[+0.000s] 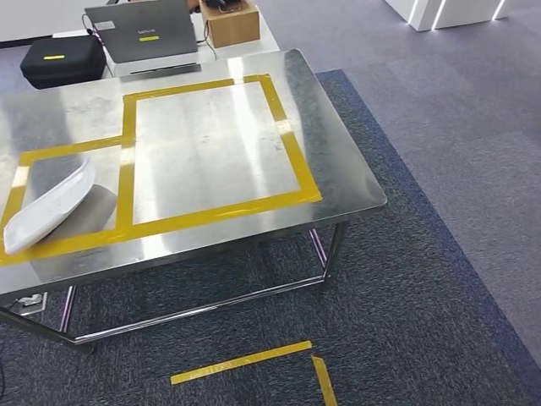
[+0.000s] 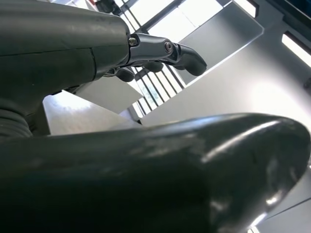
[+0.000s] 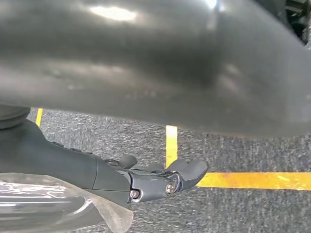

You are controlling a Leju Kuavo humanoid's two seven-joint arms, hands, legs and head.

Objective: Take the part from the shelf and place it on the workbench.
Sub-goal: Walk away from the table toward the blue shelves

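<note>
The fingers [image 2: 183,52] of the left hand [image 2: 73,48] are stretched out straight and apart from the thick thumb, and nothing is between them: this hand is released and empty. Behind them the left wrist view shows ceiling lights, so the palm seems to face upward or sideways, not toward the table.

The fingers [image 3: 185,174] of the right hand [image 3: 121,179] are also stretched out loosely and hold nothing. Under them are the dark carpet [image 3: 110,136] and a corner of yellow floor tape [image 3: 256,180], so this hand probably hangs low beside the body. A clear film [image 3: 55,204] lies close to the wrist; what it is cannot be told.

In the head view, the white part [image 1: 51,205], a long shallow curved piece, lies on the steel workbench [image 1: 210,152], in the smaller left field of the yellow tape [image 1: 216,213]. Its long axis runs diagonally, from the near left edge of the table toward the far right. Its right edge seems a little lifted, with a shadow beside it.

The part lies on the robot's left, well apart from both hands, and the left arm is clearly the nearer one. No shelf is visible. The judgement is that this part already rests at its goal, so the placing looks done, unless another part waits on the shelf.
</note>
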